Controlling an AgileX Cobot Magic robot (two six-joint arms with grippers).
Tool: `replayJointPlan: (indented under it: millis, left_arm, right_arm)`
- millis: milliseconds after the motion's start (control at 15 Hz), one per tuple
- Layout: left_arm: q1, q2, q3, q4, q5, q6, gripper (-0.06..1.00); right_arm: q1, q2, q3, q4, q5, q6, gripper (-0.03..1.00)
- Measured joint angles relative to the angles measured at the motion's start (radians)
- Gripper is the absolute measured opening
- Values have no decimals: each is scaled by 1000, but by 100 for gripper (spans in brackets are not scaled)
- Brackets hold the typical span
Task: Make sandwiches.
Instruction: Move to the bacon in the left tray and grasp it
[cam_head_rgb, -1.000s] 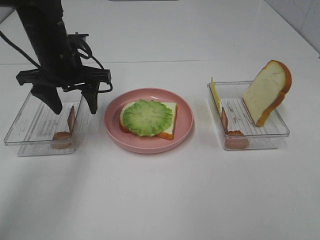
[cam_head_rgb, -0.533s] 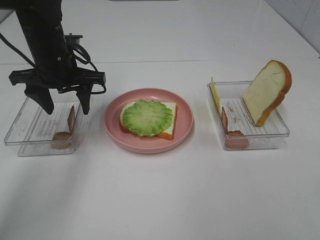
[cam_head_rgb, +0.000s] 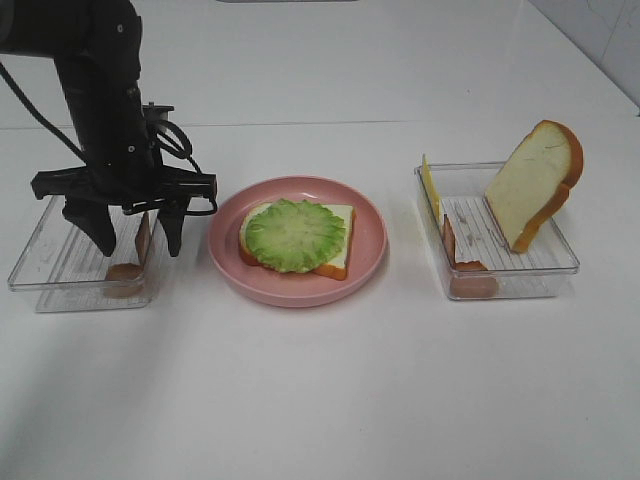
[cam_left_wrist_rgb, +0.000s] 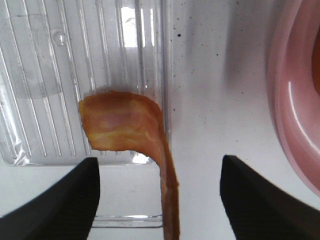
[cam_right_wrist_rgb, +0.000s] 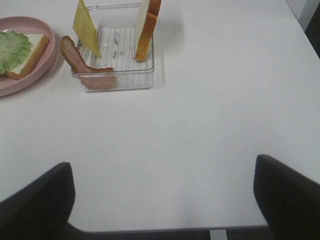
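Over the left tray (cam_head_rgb: 40, 272), left gripper (cam_head_rgb: 140, 248) gapes wide astride 1 bacon strip (cam_left_wrist_rgb: 122, 127); nothing held.

In the high view my left arm (cam_head_rgb: 95, 90) runs out of the frame at the upper left, and my left gripper's fingers flank the top end of the bacon (cam_head_rgb: 126, 272) in the left tray (cam_head_rgb: 40, 262). At centre, lettuce (cam_head_rgb: 295, 235) covers most of the bread (cam_head_rgb: 342, 250) beneath. My left wrist view cuts that bacon, the plate (cam_left_wrist_rgb: 295, 110) and both left fingers (cam_left_wrist_rgb: 65, 200) at its edges. My right wrist view clips the cheese (cam_right_wrist_rgb: 85, 25) and the upright slice (cam_right_wrist_rgb: 148, 30), and my right gripper (cam_right_wrist_rgb: 162, 162) shows only as two blurred dark fingers (cam_right_wrist_rgb: 35, 205), cut by the frame.
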Motion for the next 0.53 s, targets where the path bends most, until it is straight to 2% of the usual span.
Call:
replayJointPlan:
  millis: [200, 267, 333, 533]
  left_arm:
    - [0, 0, 0, 0, 0, 0, 56]
    - [0, 0, 0, 0, 0, 0, 48]
    - [0, 0, 0, 0, 0, 0, 44]
    - [0, 0, 0, 0, 0, 0, 20]
  right_arm:
    - [0, 0, 0, 0, 0, 0, 93]
    - [0, 0, 0, 0, 0, 0, 93]
    - [0, 0, 0, 0, 0, 0, 93]
    - [0, 0, 0, 0, 0, 0, 93]
